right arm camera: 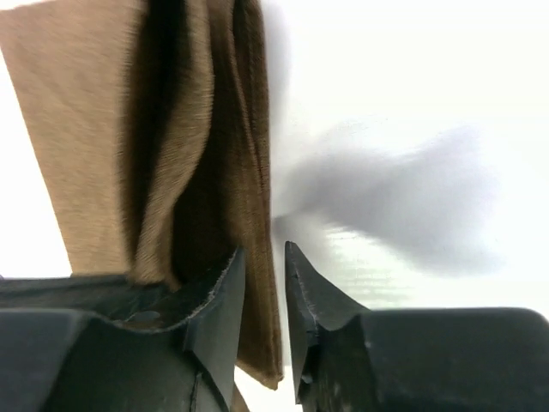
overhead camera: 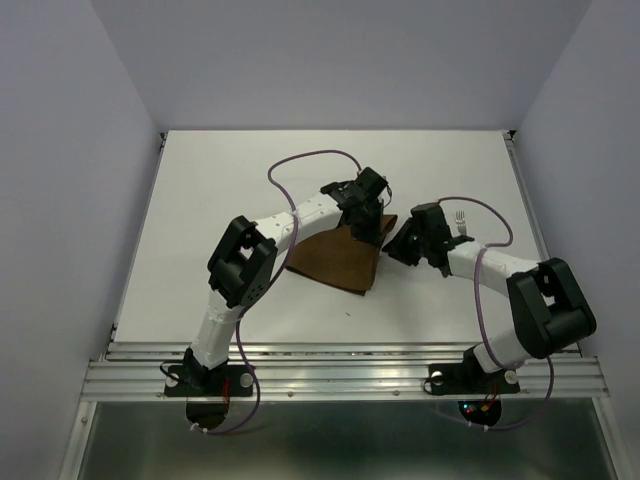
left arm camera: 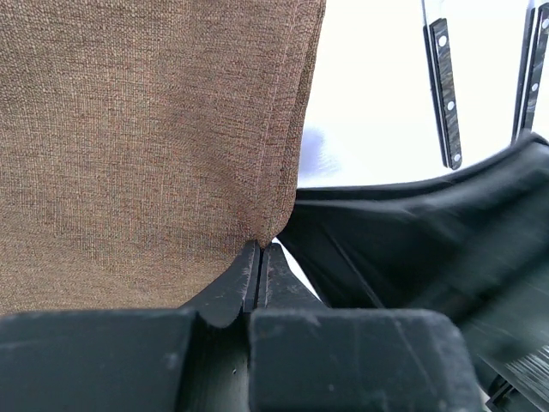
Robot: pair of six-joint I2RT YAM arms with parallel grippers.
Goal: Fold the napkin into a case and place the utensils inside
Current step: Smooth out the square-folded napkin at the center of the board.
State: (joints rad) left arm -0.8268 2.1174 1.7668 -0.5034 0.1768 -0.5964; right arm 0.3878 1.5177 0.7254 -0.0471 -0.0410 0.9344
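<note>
Folding is in hand: the dark brown cloth napkin [overhead camera: 335, 262] is pinched by left fingers [left arm camera: 244, 279]; right fingers [right arm camera: 219, 296], slightly parted astride its edge, should be closed.

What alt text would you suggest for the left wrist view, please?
The left gripper pinches a corner of the brown napkin, which fills the left half. At upper right, two dark utensil handles lie on the white table, beyond a black arm.
</note>
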